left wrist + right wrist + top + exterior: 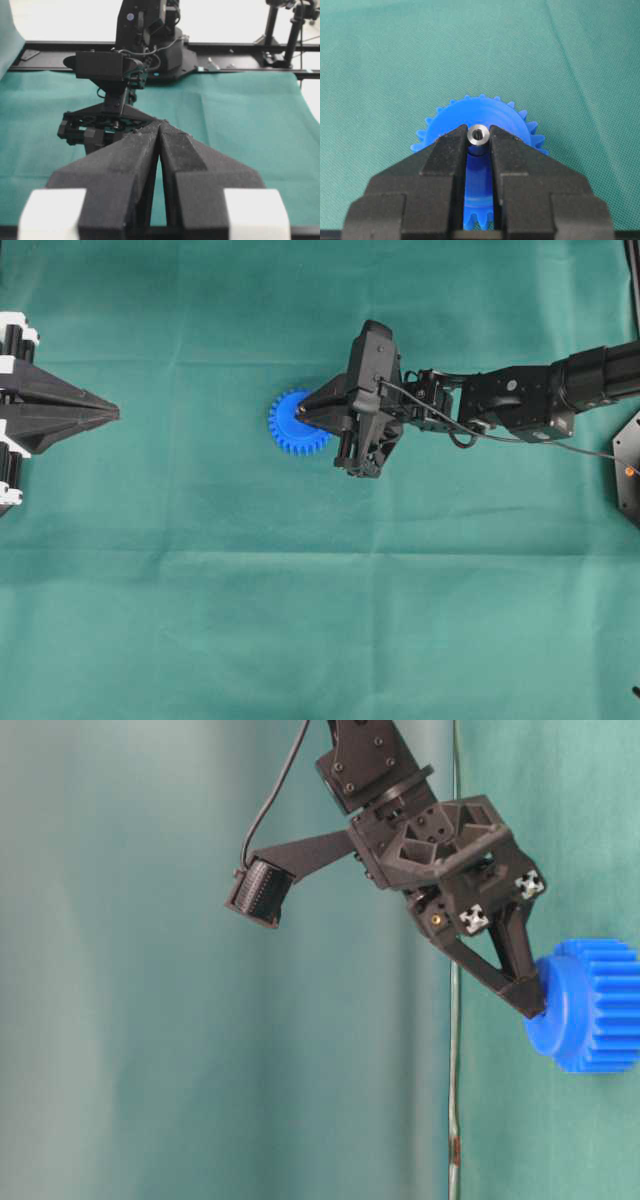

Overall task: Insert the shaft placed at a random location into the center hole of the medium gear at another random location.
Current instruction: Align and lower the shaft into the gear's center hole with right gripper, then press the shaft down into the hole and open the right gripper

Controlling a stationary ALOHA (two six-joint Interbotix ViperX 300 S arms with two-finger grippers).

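Note:
The blue medium gear (288,427) lies flat on the green cloth. My right gripper (479,137) is over its raised hub, shut on the shaft (479,133), a small silvery pin seen end-on between the fingertips. In the table-level view the right gripper (533,1003) has its tips against the hub of the gear (595,1010). The center hole is hidden under the shaft and fingers. How deep the shaft sits does not show. My left gripper (112,414) rests at the left edge, shut and holding nothing, its tips (159,123) together.
Green cloth (320,620) covers the whole table. The right arm (520,395) reaches in from the right edge, with a cable (590,450) trailing from it. A black frame rail (240,47) runs along the far side in the left wrist view.

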